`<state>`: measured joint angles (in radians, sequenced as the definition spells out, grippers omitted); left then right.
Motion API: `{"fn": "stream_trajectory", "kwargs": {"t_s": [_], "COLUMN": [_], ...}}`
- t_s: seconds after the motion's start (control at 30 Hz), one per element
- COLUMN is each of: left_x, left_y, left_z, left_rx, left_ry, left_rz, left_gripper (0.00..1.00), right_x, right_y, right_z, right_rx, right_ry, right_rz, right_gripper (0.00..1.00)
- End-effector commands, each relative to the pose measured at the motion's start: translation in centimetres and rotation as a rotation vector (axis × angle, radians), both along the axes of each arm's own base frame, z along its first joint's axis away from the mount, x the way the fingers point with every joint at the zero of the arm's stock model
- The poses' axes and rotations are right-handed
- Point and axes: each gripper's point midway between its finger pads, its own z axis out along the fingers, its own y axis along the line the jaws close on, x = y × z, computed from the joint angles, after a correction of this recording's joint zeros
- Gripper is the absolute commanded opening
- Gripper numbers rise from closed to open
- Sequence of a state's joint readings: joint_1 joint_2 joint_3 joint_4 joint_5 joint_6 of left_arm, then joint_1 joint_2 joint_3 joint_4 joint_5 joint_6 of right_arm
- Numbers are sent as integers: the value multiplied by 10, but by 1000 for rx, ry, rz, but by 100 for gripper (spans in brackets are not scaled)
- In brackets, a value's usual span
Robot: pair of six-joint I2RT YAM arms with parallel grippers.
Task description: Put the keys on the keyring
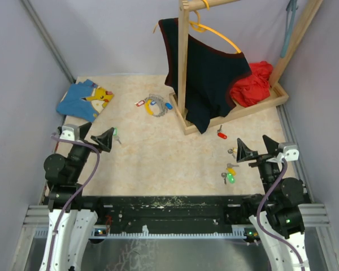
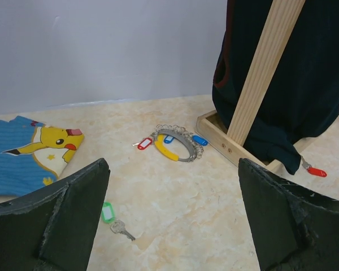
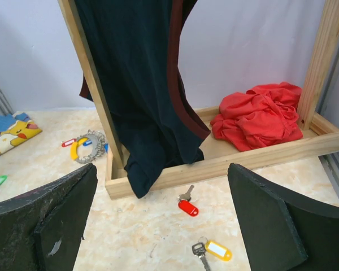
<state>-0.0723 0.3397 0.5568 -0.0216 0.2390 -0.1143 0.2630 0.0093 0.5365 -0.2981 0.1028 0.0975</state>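
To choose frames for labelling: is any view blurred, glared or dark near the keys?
Top view: even light, soft shadows, keys small but sharp. Left wrist: keyring sharp, no glare; dark fingers fill lower corners. Right wrist: red key sharp, evenly lit.

You've got a pale marbled surface [image 1: 158, 158] in front of you. Far left, a blue cartoon cloth [image 1: 85, 100] lies flat. Further right sits the keyring [image 1: 155, 105], red and blue tags splayed out. Far right, the wooden rack base [image 1: 248, 112] stands on the surface. Just before it lies a red-tagged key [image 3: 186, 206]. Nearer you are a yellow-tagged key [image 3: 214, 250] and a green-tagged key [image 1: 230, 178] just beside it. Near left lies a second green-tagged key [image 2: 107, 212].
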Motion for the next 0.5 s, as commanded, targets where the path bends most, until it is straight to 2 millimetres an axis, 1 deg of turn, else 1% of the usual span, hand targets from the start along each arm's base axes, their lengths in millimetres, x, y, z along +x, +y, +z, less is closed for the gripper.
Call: {"fn": "stream_trajectory", "kwargs": {"t_s": [0.0,0.13,0.27,0.33,0.4,0.47], "left_x": [2,8,21,27,33,42], "left_y": [-1,-2,-3,-7,-16,-23], "left_z": [2,-1,-11,-16,-23,-26], "left_rx": [-7,-46,-124,-142,-129,-102], "left_ry": [-10,19,95,125,165,203], "left_rz": [0,-4,2,-16,-58,-97], "left_gripper": [100,100,100,100,100,100], "right_x": [1,0,2,3,4,5], "right_y": [1,5,6,8,10,12], "right_z": [12,11,10,8,6,6], "right_rx": [0,-7,-8,-14,-18,-21], "right_ry": [-42,-41,-31,-22,-12,-7], "right_rz": [6,27,29,37,46,56], "right_gripper": [99,99,99,99,99,99]}}
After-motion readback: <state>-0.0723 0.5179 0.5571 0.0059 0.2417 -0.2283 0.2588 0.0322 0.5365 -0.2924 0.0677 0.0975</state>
